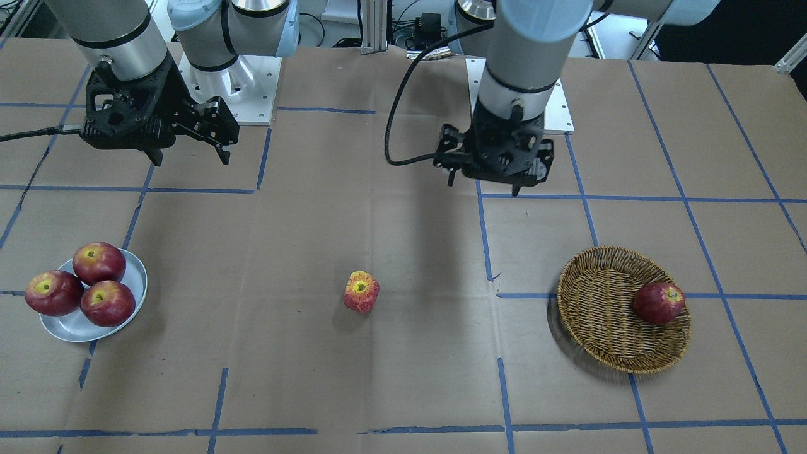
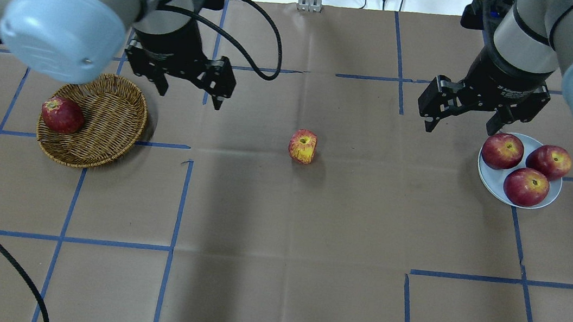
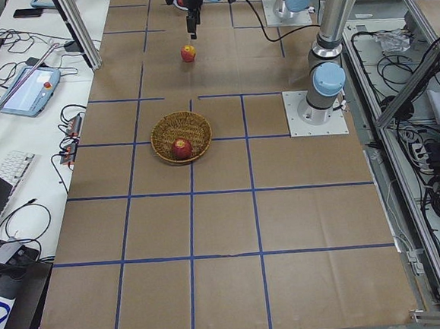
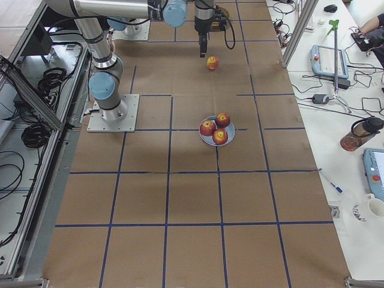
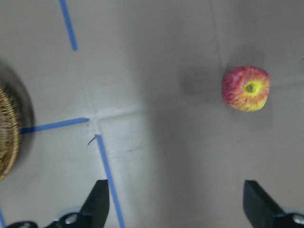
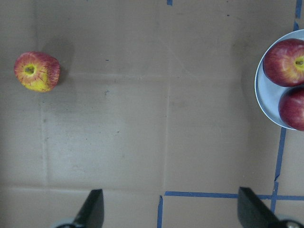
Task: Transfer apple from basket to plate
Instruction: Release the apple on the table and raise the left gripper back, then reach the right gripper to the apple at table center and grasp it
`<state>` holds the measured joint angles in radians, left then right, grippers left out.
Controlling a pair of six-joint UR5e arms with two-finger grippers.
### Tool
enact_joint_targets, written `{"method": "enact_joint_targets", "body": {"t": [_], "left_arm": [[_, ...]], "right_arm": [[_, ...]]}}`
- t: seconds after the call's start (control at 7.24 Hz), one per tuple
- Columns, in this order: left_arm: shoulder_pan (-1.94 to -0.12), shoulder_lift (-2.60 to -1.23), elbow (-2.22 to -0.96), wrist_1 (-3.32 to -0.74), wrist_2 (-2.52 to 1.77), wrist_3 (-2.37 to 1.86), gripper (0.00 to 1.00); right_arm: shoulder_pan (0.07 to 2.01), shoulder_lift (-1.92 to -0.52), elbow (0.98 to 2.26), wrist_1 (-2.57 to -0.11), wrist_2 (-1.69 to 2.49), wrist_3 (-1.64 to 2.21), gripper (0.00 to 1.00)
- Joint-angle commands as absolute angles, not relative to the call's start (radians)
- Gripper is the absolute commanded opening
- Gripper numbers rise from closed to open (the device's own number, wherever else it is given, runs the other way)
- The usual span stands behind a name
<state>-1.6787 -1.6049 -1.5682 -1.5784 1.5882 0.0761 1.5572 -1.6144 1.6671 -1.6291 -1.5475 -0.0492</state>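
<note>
broadly, the table (image 2: 270, 290), covered in brown card and marked off by blue tape lines (image 2: 178, 197), fills every view; the overhead and front views cut off its ends. the side views show benches alongside with a keyboard, control pendants, cables and a bottle, plus aluminium framing.

left arm (image 2: 62, 29): its pale blue elbow cap hides part of the basket's rim in the overhead view.

left gripper (image 2: 189, 95): raised over the table just beside the basket, fingers apart, holding nothing; the left wrist view shows only the two fingertips.

right gripper (image 2: 460, 126): raised beside the plate, fingers likewise apart and empty.

basket (image 2: 105, 122): on the robot's left, holding one dark red apple (image 2: 62, 115) against its wall; the left wrist view cuts it off at the edge.

plate (image 2: 488, 177): on the robot's right, bearing three dark red apples (image 2: 526, 186) packed close together; the right wrist view shows only part of it, with two of the apples partly seen.

apple (image 2: 303, 146): streaky red and yellow, alone on bare card between basket and plate, well apart from both.
</note>
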Motion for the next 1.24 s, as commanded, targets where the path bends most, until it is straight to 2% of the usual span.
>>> {"method": "enact_joint_targets", "body": {"t": [0.0, 0.28, 0.69, 1.11], "left_arm": [[-1.567, -1.475, -1.581, -1.738, 1.592, 0.165, 0.99], [-1.443, -1.459, -1.608, -1.736, 1.583, 0.209, 0.99], [-1.448, -1.474, -1.591, -1.720, 1.574, 0.198, 0.99], [-1.616, -1.480, -1.589, -1.591, 1.572, 0.213, 0.99]], "right_arm": [[1.598, -1.577, 1.660, -1.684, -1.546, 0.003, 1.00], [1.777, -1.476, 1.657, -1.829, -1.558, 0.190, 1.00], [1.923, -1.300, 1.658, -1.997, -1.560, 0.425, 1.00], [1.963, -1.130, 1.655, -2.155, -1.624, 0.434, 1.00]]}}
